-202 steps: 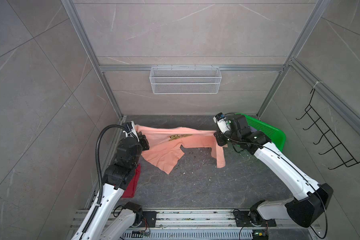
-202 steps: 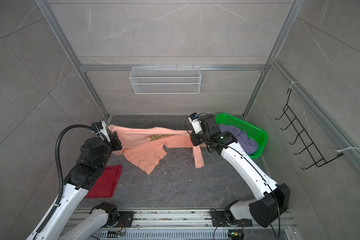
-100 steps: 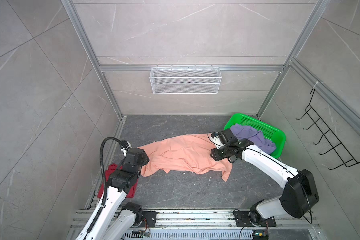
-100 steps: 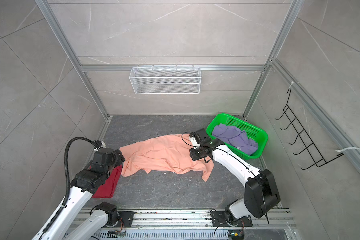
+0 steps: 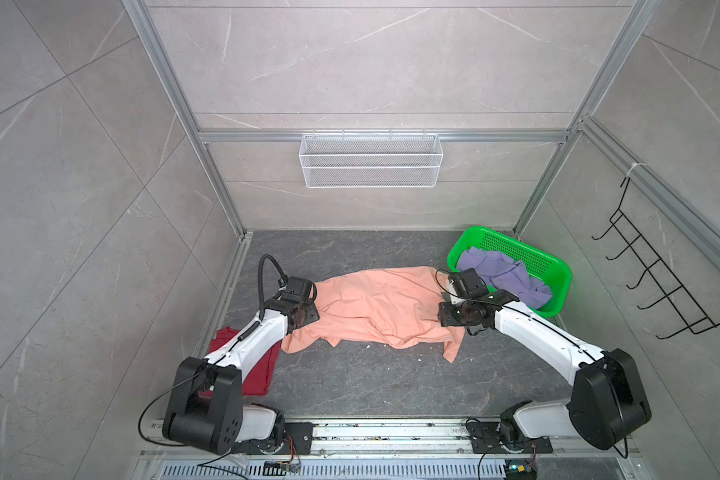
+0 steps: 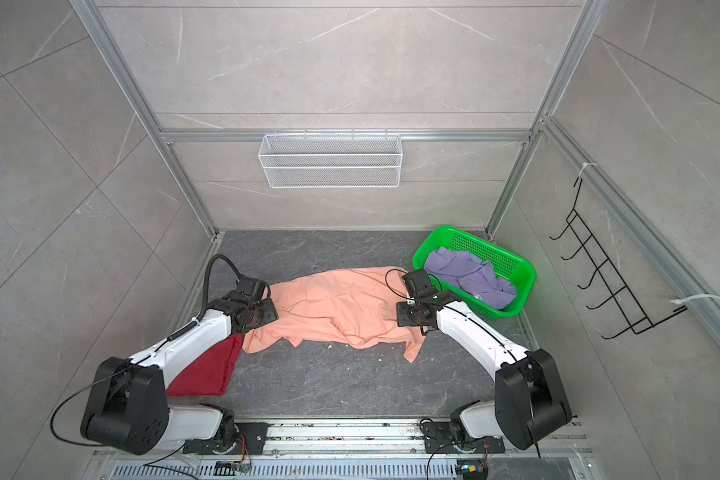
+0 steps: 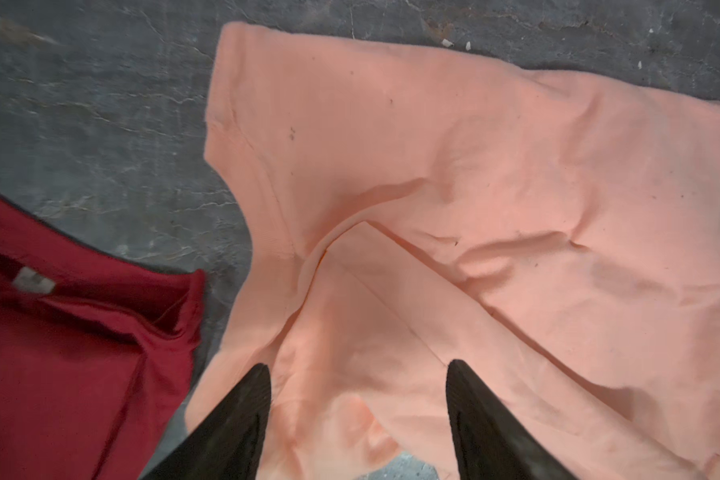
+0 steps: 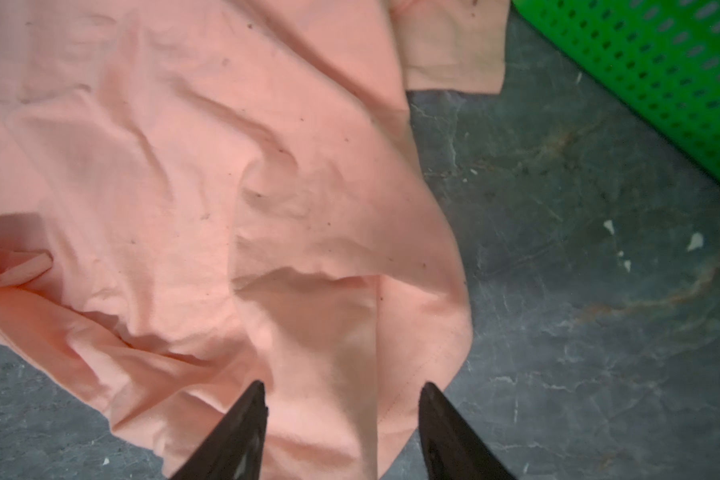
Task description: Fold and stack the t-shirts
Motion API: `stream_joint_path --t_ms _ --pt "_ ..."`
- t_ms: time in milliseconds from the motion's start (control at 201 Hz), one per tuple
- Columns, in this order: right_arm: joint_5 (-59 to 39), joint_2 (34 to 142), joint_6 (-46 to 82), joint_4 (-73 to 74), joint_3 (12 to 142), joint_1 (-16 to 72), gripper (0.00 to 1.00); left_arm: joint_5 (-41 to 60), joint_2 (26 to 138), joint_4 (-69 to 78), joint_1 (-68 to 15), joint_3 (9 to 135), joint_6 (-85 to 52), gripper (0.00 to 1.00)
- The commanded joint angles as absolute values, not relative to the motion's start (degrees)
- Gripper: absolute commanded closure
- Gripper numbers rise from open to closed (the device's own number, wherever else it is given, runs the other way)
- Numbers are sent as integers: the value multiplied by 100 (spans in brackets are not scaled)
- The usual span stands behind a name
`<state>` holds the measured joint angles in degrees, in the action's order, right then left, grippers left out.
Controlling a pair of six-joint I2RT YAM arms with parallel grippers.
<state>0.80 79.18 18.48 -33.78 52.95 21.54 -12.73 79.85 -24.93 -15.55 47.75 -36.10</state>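
Grey marbled tile walls enclose a dark stone-look desk (image 5: 371,374), with a white wire shelf (image 5: 371,166) hung on the back wall.

In both top views the left arm (image 5: 250,340) covers part of the red tee (image 6: 208,370), which lies flat at the desk's near left. The left wrist view adds its collar and a pale label, too blurred to read. The lavender tee (image 5: 504,270) sits bunched in the green basket (image 5: 516,249) at the far right, with its near edge hidden behind the right wrist. The peach tee (image 5: 375,307) lies crumpled across the middle of the desk between the two arms, and one end trails toward the near right.

From above, both sets of fingers are hidden beneath the wrists, so only the wrist views show them, cut off at the frame edge.

The left end effector (image 7: 356,365) is released, its fingers spread wide with nothing clamped. It sits over the peach tee's left edge by a sleeve seam. The red tee is just beside, with a strip of desk between.

The right end effector (image 8: 342,384) is likewise parted and empty, over the tee's right edge with the basket wall near.

Whether any fingertip touches the cloth cannot be told.
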Motion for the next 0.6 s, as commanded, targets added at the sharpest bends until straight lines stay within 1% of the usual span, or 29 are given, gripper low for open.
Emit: stream_joint_path --t_ms 0,80,179,318,413,517,567,592 --pt "-266 7662 2324 -3270 4974 2009 38 -927 8324 -1947 -1469 5062 -3700 33" --pt "-375 7523 2496 -3296 4715 1910 35 -813 8640 -1806 -1468 5149 -3686 34" --pt "-514 7403 2662 -3259 4418 1870 34 -647 9028 -1634 -1468 5250 -3717 38" --pt "-922 7132 2810 -2966 3988 1878 32 -470 9421 -1436 -1467 5330 -3768 48" --pt "-858 6954 2947 -2964 3780 1880 31 -452 9576 -1364 -1466 5335 -3797 62" --pt "-1117 7088 3119 -2588 3590 1876 34 -396 9580 -1362 -1464 5381 -3789 84" --pt "-1208 7255 3204 -2374 3561 1878 38 -430 9445 -1392 -1468 5370 -3772 95" --pt "-1221 7344 3231 -2307 3573 1872 42 -478 9334 -1420 -1468 5356 -3762 100"
